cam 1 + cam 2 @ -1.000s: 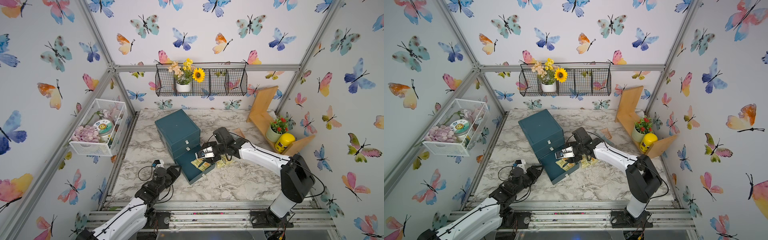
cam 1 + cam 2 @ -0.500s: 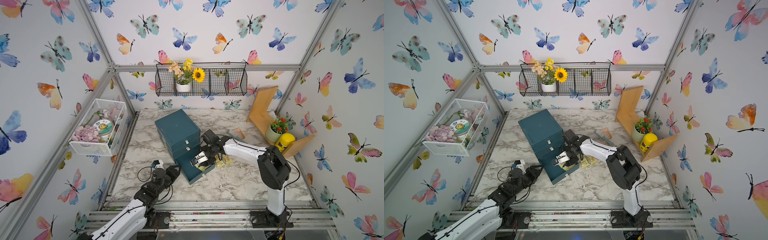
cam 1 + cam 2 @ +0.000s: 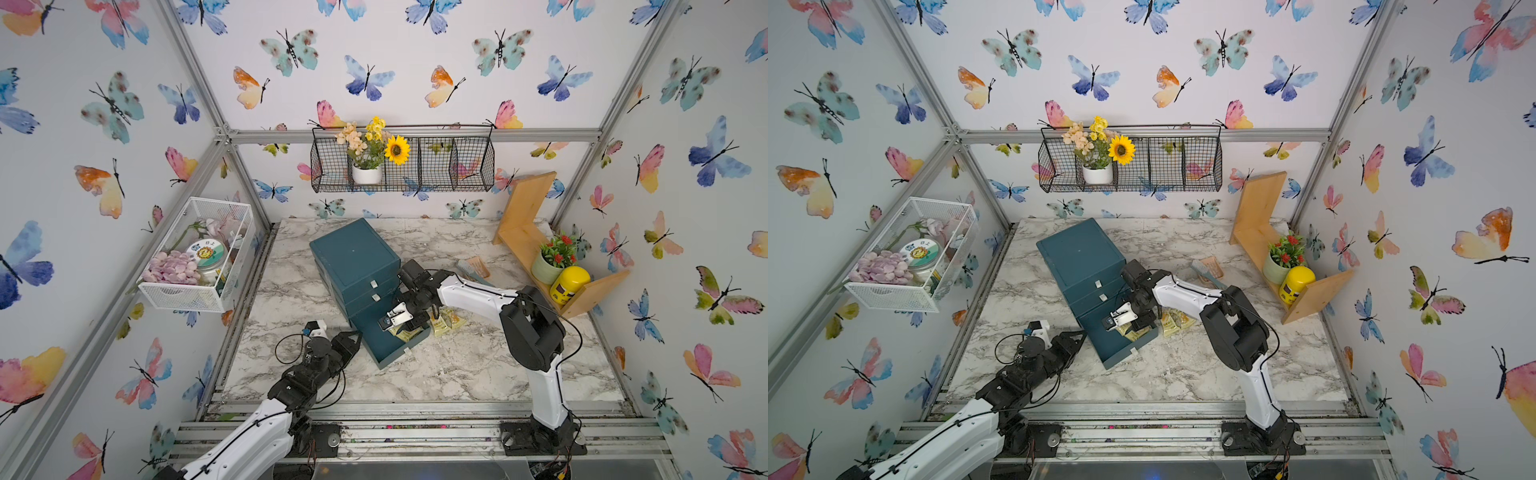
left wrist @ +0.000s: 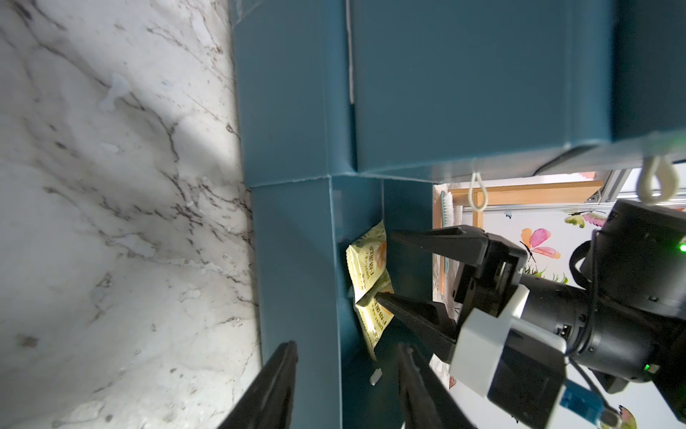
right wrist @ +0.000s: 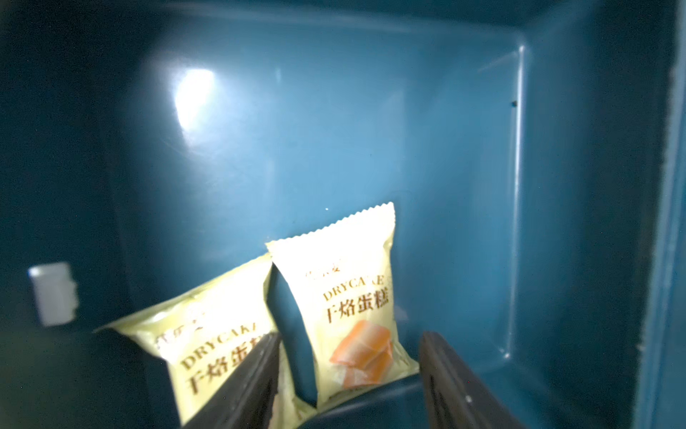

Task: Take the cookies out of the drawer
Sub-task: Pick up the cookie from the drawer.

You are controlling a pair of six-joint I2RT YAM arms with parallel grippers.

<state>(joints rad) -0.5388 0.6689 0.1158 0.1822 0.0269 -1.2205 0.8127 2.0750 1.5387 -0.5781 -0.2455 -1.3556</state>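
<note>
Pale-yellow wrappers mark the cookies (image 5: 349, 308): two packets lean against the inner wall of the open drawer (image 5: 334, 130), directly ahead of the right hand (image 5: 349, 336). That hand is lowered into the drawer with its fingers (image 5: 256, 371) parted. One packet lies between them; the second packet (image 5: 208, 349) is just outside one finger and partly covered by it. Nothing is gripped yet.

More cookies (image 3: 446, 322) lie on the desk (image 3: 457, 374) behind the right hand's wrist, just beside the drawer. The left hand (image 4: 347, 345) sits at the drawer's side wall, one finger outside it and one inside. Whether it pinches the wall cannot be told.

Step in hand, as judged: picking out the packets left in the drawer, with part of the lot already on the desk. The next move calls for closing on the flat faces of the framed packet alone, without catching its neighbour. It should then be lifted clear of the drawer's rim and carried to the desk.
</note>
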